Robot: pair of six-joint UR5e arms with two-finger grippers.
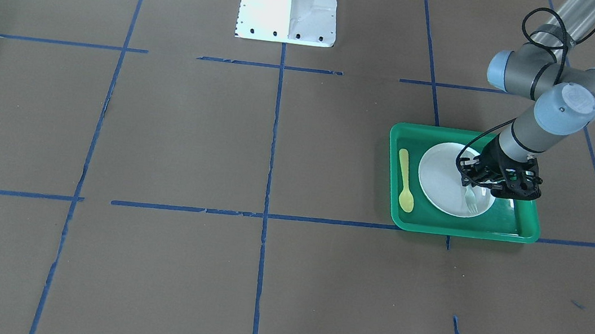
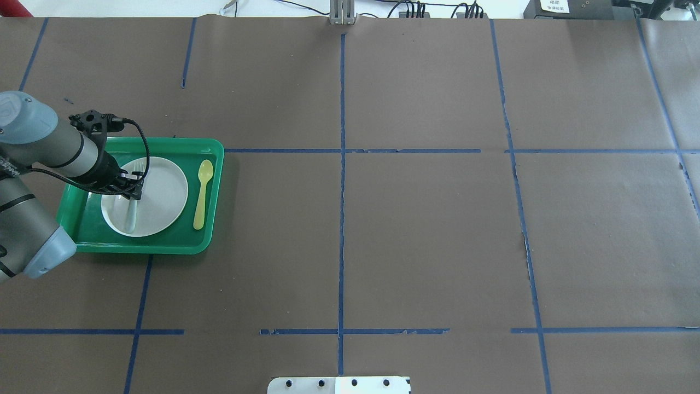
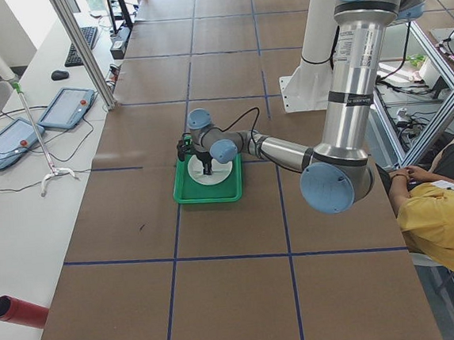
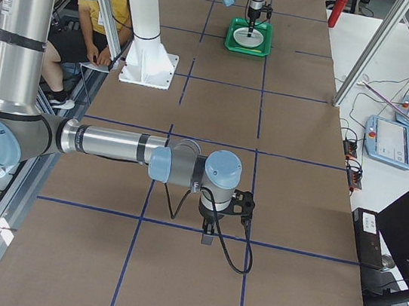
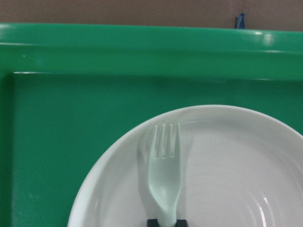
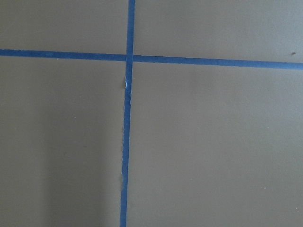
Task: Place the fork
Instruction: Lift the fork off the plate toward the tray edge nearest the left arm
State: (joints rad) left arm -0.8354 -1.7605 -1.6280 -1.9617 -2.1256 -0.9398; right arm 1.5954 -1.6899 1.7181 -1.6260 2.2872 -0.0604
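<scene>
Brown table point(image 2: 415, 230), blue tape lines. Left claw point(image 5: 165, 223) pinched on fork point(image 5: 164, 179) handle, low over plate point(image 5: 236, 165) in green tray point(image 5: 71, 118); tines just ahead of claw. Spoon point(image 2: 202, 189) right of claw, beyond plate. Right claw point(image 4: 208, 237): spread or pressed together, cannot tell.

Left hand point(image 5: 165, 222) downward, fingers point(image 5: 152, 222) in narrow pinch
</scene>
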